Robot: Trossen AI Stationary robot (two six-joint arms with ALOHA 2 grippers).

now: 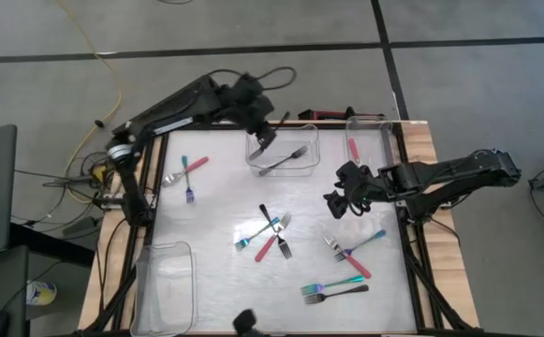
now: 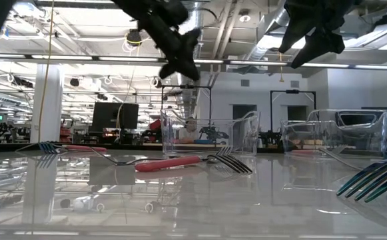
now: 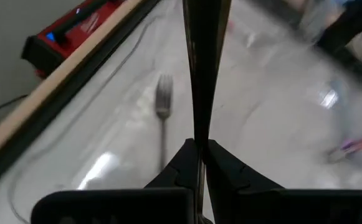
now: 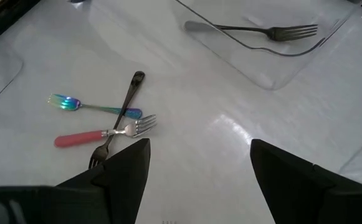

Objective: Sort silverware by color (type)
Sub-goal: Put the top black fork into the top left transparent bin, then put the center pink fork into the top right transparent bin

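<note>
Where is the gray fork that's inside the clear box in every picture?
High view: the gray fork lies in the clear bin at the table's far edge, under the left gripper.
Low view: not clearly visible.
Left wrist view: beyond the shut fingers, at.
Right wrist view: far side, at.
Shared landmark: that bin.

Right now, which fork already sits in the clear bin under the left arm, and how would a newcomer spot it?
Start at the table's far edge, where two clear bins stand; take the middle bin, with the left gripper shut just above it. Inside lies one dark grey fork, diagonal, tines toward the right arm. Unlike the crossed forks on the open table, it lies alone in a bin, and it is not the red-handled piece in the neighbouring bin.
</note>
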